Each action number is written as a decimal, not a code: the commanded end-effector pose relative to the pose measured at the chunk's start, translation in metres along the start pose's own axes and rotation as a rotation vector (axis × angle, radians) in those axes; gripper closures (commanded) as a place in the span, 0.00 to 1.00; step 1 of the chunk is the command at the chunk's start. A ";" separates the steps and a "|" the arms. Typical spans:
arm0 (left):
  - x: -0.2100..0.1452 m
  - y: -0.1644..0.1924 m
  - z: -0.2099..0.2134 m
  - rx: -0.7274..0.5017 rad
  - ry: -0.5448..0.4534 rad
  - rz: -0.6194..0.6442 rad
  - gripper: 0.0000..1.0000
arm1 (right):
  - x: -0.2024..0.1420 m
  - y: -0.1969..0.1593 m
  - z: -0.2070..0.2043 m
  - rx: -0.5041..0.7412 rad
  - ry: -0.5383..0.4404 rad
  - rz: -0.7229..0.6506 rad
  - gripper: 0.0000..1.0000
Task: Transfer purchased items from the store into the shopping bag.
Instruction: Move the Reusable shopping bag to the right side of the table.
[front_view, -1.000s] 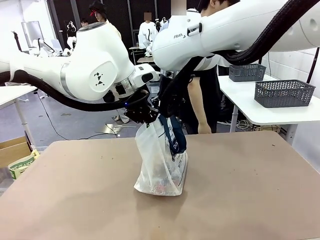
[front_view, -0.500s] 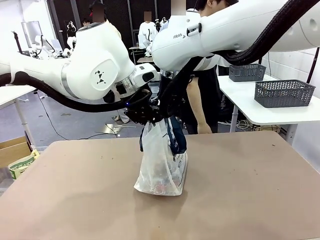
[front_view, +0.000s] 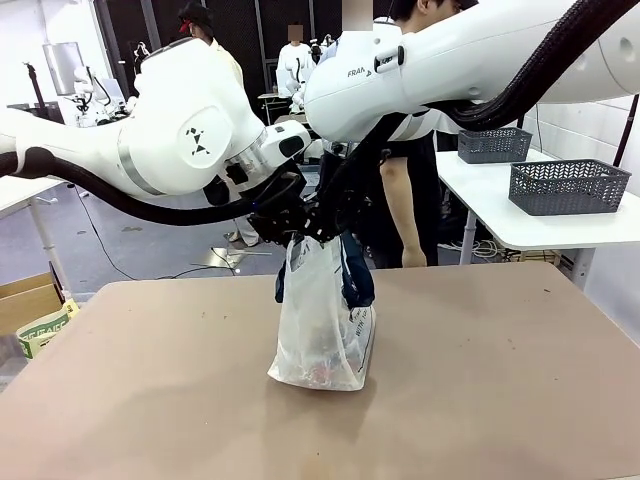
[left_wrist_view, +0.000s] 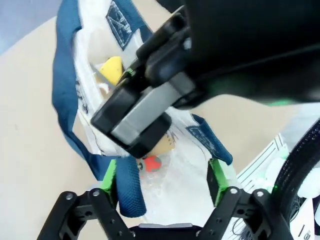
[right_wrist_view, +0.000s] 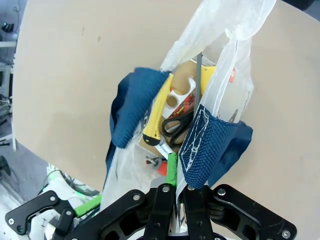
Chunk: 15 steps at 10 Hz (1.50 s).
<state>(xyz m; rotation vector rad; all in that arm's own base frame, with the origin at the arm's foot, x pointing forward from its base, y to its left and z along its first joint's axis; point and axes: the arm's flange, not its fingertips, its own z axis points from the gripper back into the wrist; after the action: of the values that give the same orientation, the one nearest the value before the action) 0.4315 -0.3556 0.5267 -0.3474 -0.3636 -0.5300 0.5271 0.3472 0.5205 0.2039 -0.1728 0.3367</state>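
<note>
The shopping bag (front_view: 320, 330) stands upright in the middle of the brown table. Its mouth is held up from above. My right gripper (front_view: 328, 225) (right_wrist_view: 179, 170) is shut on one navy strap (right_wrist_view: 207, 145) at the bag's rim. My left gripper (front_view: 283, 225) (left_wrist_view: 162, 177) hangs open over the bag (left_wrist_view: 185, 165), and the other strap (left_wrist_view: 127, 192) lies loose beside its left pad. Inside the bag (right_wrist_view: 220, 35) lie purchased items: a yellow utility knife (right_wrist_view: 155, 117), black scissors (right_wrist_view: 175, 125) and a brown cardboard pack (right_wrist_view: 185, 75).
A person (front_view: 400, 190) stands at the table's far side, just behind the bag. Two dark grey mesh baskets (front_view: 568, 185) (front_view: 494, 145) sit on a white side table at the right; I cannot tell which is the store. A cardboard box (front_view: 30, 305) sits low at the left.
My left gripper has opened and let go of its strap, which has dropped down the bag's left side. The right gripper keeps its grip.
</note>
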 end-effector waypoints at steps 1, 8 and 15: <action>-0.005 -0.004 0.010 -0.041 -0.003 -0.033 0.00 | 0.007 0.004 0.000 -0.022 -0.008 -0.006 1.00; -0.006 -0.017 0.019 -0.022 -0.060 -0.065 0.00 | 0.010 0.005 -0.002 -0.026 -0.008 0.007 1.00; -0.005 -0.011 0.024 -0.059 -0.116 -0.045 0.00 | 0.008 0.006 -0.002 -0.024 -0.009 0.009 1.00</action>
<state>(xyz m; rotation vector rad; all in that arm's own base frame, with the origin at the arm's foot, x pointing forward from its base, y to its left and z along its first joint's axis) 0.4223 -0.3574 0.5494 -0.3819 -0.4494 -0.5391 0.5273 0.3492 0.5210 0.2020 -0.1716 0.3413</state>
